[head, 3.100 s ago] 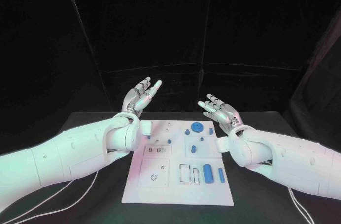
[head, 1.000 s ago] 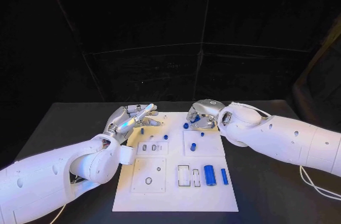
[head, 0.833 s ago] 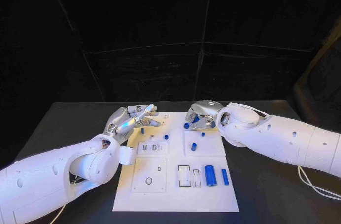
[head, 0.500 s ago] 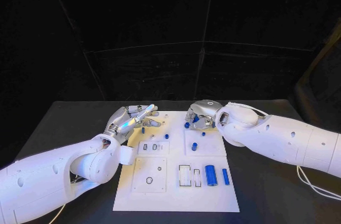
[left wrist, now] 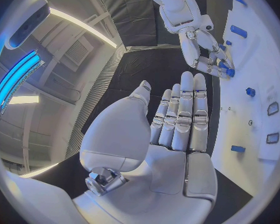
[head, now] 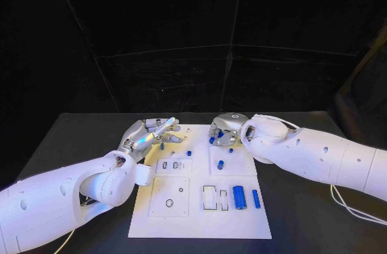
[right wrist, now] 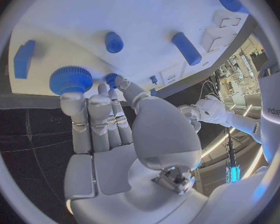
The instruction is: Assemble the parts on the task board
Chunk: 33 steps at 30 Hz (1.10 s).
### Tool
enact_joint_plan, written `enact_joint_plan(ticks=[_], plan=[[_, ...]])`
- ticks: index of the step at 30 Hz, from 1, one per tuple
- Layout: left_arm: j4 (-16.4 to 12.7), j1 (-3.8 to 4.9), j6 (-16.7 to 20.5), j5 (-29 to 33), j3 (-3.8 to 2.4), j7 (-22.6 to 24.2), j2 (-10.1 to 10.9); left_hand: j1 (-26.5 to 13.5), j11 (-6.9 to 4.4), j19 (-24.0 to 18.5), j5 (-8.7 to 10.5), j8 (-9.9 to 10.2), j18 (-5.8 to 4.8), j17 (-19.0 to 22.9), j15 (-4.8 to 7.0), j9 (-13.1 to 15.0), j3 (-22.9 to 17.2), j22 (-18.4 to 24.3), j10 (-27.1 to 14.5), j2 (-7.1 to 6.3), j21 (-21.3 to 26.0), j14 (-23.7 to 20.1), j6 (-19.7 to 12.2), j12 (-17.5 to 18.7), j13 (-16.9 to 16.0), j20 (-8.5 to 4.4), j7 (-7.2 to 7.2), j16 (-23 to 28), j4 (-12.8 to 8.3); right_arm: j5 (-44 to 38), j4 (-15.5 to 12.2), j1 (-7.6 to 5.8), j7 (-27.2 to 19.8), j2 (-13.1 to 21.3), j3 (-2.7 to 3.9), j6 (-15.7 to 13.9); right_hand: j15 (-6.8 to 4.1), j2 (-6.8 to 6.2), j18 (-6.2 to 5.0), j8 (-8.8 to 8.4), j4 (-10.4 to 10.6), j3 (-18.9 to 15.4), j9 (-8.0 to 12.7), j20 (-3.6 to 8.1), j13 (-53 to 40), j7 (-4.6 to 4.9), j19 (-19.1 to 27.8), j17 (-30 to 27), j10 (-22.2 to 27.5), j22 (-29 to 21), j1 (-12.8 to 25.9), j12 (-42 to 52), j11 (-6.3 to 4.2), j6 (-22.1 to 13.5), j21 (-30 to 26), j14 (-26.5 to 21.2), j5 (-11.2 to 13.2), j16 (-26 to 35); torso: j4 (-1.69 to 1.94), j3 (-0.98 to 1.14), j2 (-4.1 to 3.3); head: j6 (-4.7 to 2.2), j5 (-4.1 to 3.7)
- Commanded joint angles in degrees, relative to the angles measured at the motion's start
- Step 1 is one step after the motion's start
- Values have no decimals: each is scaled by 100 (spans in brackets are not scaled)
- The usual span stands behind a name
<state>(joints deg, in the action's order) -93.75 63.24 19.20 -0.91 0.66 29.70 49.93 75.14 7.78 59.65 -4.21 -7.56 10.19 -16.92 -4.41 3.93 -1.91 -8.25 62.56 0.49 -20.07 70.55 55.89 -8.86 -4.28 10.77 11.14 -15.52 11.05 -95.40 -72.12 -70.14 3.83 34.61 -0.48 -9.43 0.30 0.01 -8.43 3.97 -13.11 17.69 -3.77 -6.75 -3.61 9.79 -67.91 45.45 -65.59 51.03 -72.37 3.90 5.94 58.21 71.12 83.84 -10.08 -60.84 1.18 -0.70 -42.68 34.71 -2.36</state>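
Right hand (head: 226, 127), fingers (right wrist: 73, 104) touching the ridged blue knob (right wrist: 70, 79), holds nothing yet; small, rigid, light, best pinched by its rim; left hand (head: 151, 132) spread empty.

Left hand (head: 151, 132) open, fingers straight and together, raised, holding nothing. Right hand (head: 226, 128) palm down, fingers curled downward, fingertips (right wrist: 72, 100) at a part; grip unclear.
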Motion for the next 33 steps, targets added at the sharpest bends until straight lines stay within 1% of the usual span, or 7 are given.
enact_joint_plan(ticks=[1,10,16,19,23,27,33], plan=[[2,7,-110,-35,-4,-6,-8,13,33,12,30,34,28,-5,-13,-7,11,8,-23,23,40,-9,1,38,6,8,49,25,-34,-36,28,-16,11,-28,4,217,39,3,113,-20,16,46,-6,-4,-9,14,-58,33,-19,34,33,-19,-6,-5,48,102,25,-41,-7,-2,-9,1,0],[13,8,-127,-35,-4,-23,-9,13,35,14,29,38,27,-11,-14,-7,10,9,-26,30,41,-9,-1,43,6,9,51,28,-34,-29,110,-16,4,-102,4,273,37,-1,120,-17,63,129,-8,-5,-10,8,-61,109,-53,107,32,-15,-12,24,116,84,82,-150,-1,-4,-21,0,7],[29,8,-136,-35,-4,-30,-7,13,35,14,29,38,27,-11,-14,-7,10,9,-26,30,41,-9,-1,43,6,9,51,28,-34,-29,135,-16,35,-122,3,59,-11,133,161,53,100,402,-36,27,-37,-38,-183,293,-293,388,-117,43,-75,234,303,87,305,-353,-6,-4,-28,2,12],[35,9,-141,-35,-4,-33,-7,14,36,17,29,43,27,-18,-15,-7,9,11,-29,36,43,-9,-4,48,6,10,54,30,-36,-30,136,-16,33,-126,3,-55,-29,140,176,78,111,481,-46,44,-47,-58,-226,336,-388,485,-150,59,-102,319,367,85,320,-408,-9,-4,-30,2,17],[41,9,-148,-35,-4,-37,-7,14,36,17,29,43,27,-18,-15,-7,9,11,-29,36,43,-9,-4,48,6,10,54,30,-36,-31,116,-16,8,-128,3,-274,-51,132,192,103,142,550,-58,64,-58,-90,-267,379,-490,581,-163,71,-135,414,432,82,325,-467,-13,-5,-35,3,10],[45,9,-156,-35,-4,-45,-3,14,36,17,29,43,27,-18,-15,-7,9,11,-29,36,43,-9,-4,48,6,10,54,30,-36,34,25,-16,-48,-101,4,-627,-67,103,201,112,183,578,-66,79,-63,-112,-291,410,-552,641,-145,69,-156,470,475,81,345,-511,-13,-3,-35,-3,16],[66,10,-195,-25,-4,-43,10,17,43,19,29,56,26,-33,-20,-8,10,15,-39,45,49,-13,-14,63,8,13,61,39,-42,309,-25,-17,-38,-112,6,-1140,-64,37,195,66,273,609,-54,84,-47,-106,-250,303,-524,611,-82,7,-147,452,477,43,356,-473,-4,-12,-39,-51,30]])
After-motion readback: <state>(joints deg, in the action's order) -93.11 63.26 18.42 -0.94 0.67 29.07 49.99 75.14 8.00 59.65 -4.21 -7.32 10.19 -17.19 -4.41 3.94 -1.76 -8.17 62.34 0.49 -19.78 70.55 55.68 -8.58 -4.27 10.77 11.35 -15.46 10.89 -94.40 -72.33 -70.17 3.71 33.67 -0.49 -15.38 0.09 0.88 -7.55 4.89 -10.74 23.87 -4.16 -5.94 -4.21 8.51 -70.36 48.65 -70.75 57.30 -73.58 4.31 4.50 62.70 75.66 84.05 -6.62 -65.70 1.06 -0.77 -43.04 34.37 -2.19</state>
